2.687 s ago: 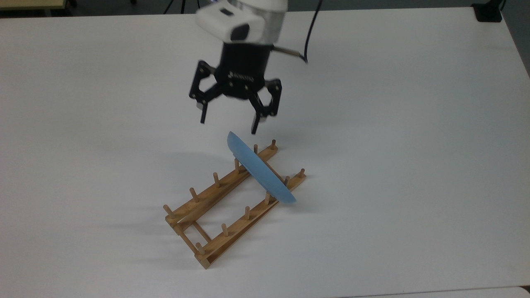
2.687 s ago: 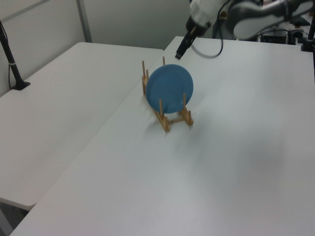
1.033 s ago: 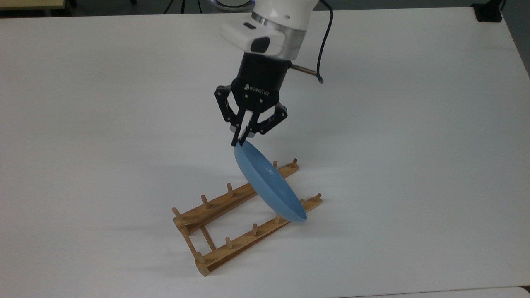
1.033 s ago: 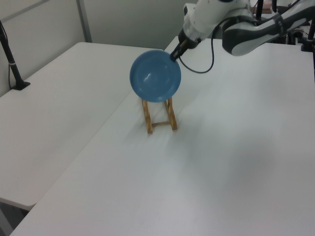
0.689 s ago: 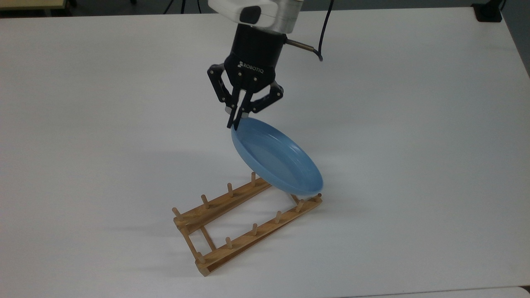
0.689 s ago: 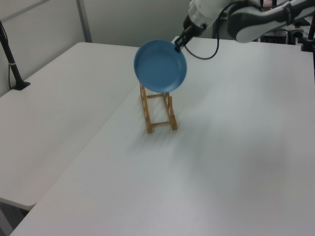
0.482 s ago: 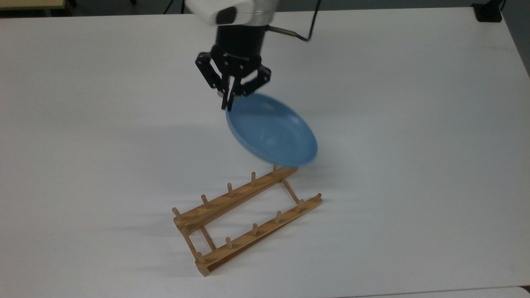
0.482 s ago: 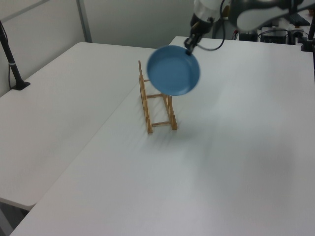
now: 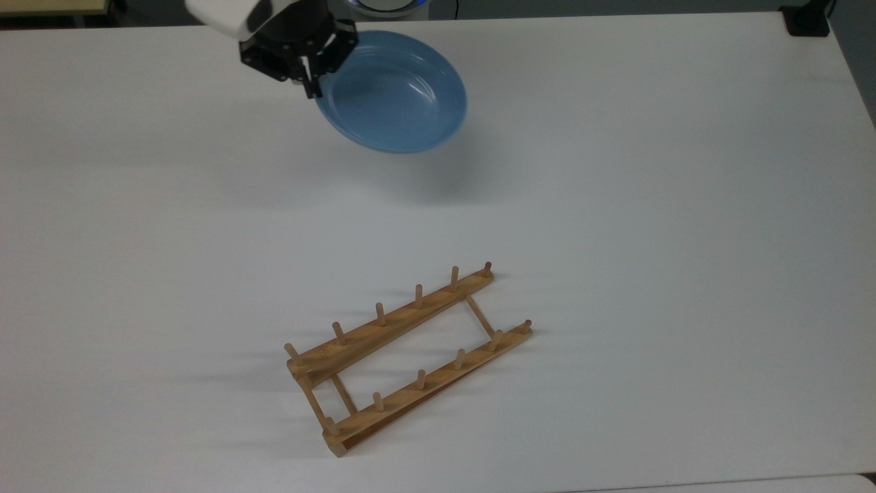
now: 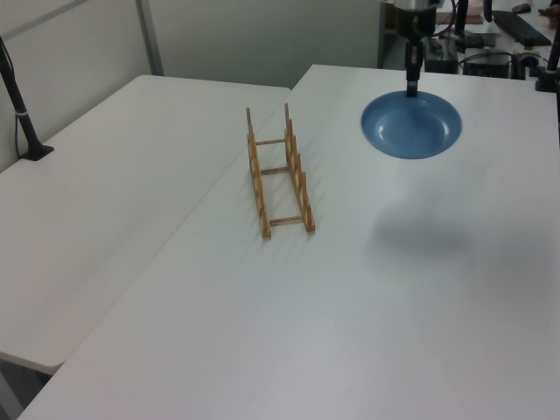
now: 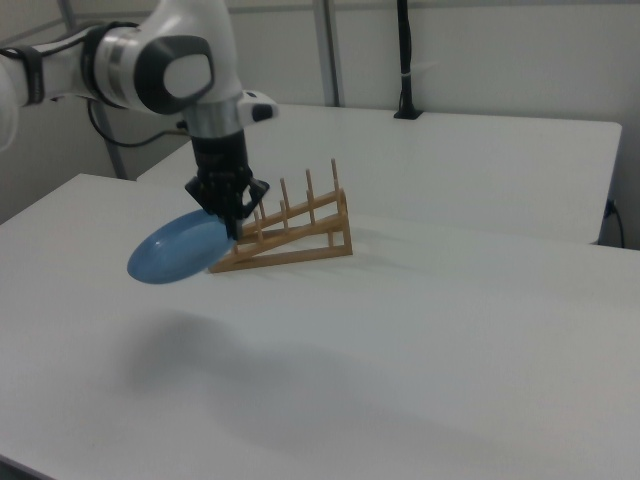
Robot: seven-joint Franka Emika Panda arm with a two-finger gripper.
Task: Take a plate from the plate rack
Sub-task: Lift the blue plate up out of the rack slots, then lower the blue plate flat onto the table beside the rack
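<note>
Gleaming light-blue plate (image 9: 400,96), round, shallow, raised rim, faint rings.

arm (image 9: 233,14) cut off by top view's upper edge, fingers (image 11: 236,225) gripping plate's rim
</note>
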